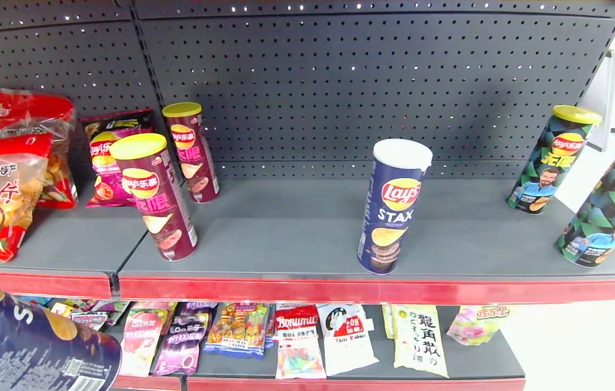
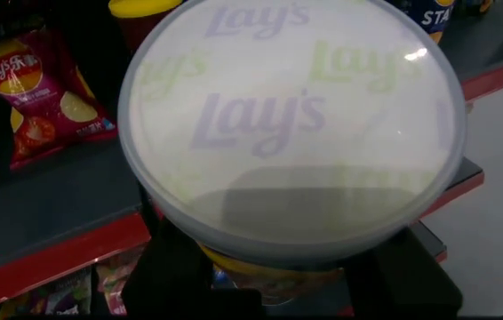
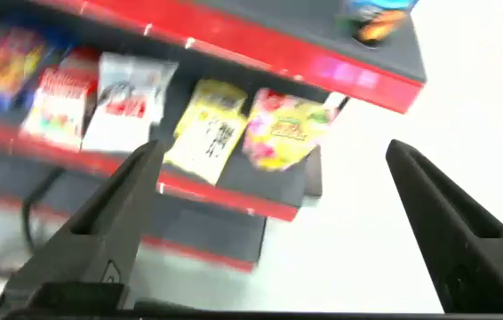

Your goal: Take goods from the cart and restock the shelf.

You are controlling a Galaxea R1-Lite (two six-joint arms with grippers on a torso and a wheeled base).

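Note:
A dark blue chips can (image 1: 30, 347) is at the lower left of the head view, tilted, below the front edge of the grey top shelf (image 1: 296, 228). In the left wrist view its white lid (image 2: 291, 124) is very close, and my left gripper (image 2: 287, 284) is shut on the can's body, with a dark finger on each side. A matching blue can (image 1: 394, 206) stands upright near the shelf's front, middle right. My right gripper (image 3: 274, 151) is open and holds nothing; it is out over the pale floor beside the lower shelf's right end.
Two maroon cans (image 1: 155, 198) stand left of centre, and two green-black cans (image 1: 554, 160) stand at the right end. Snack bags (image 1: 0, 195) fill the far left. Between the maroon cans and the blue can the shelf is bare. Several packets (image 1: 296, 342) line the lower shelf.

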